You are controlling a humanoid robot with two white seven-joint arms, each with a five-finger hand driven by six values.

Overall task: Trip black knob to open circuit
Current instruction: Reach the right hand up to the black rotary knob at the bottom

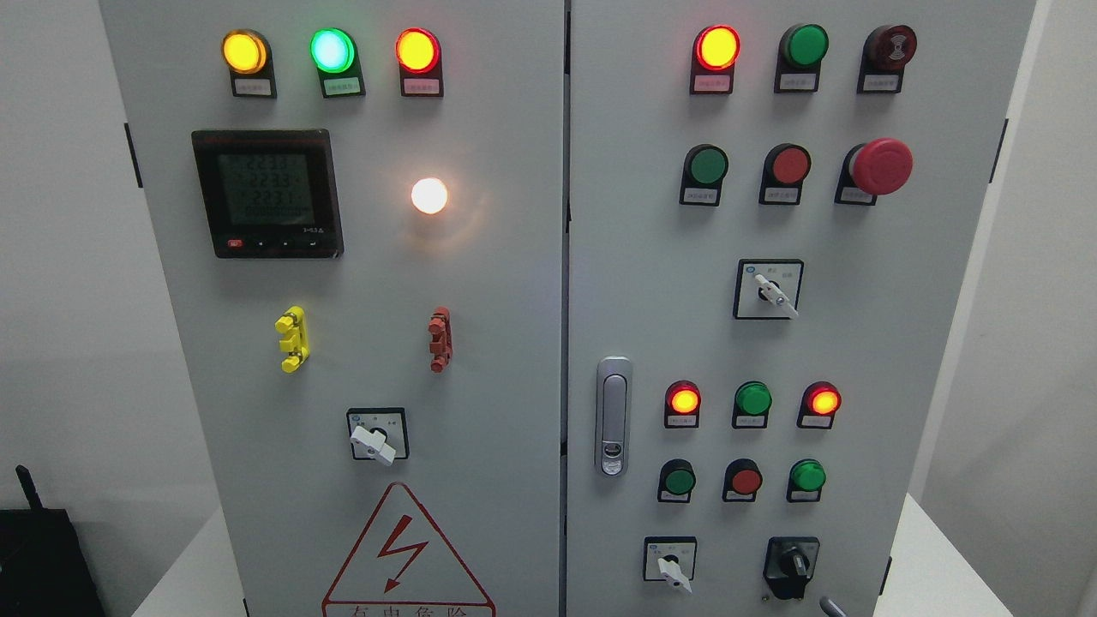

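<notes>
The black knob (792, 565) sits at the lower right of the grey cabinet's right door (857, 343), on a black square base, its handle pointing roughly straight down. A thin grey tip (830, 607) shows at the bottom edge just right of the knob; I cannot tell what it belongs to. Neither of my hands shows in the head view.
White-handled selector switches (674, 572) (776, 296) (374, 444) sit on both doors. Lit red lamps (716, 47) (684, 400), green and red pushbuttons, a red mushroom stop button (881, 166), a door latch (612, 416), a digital meter (267, 194) and a warning triangle (403, 553) fill the panels.
</notes>
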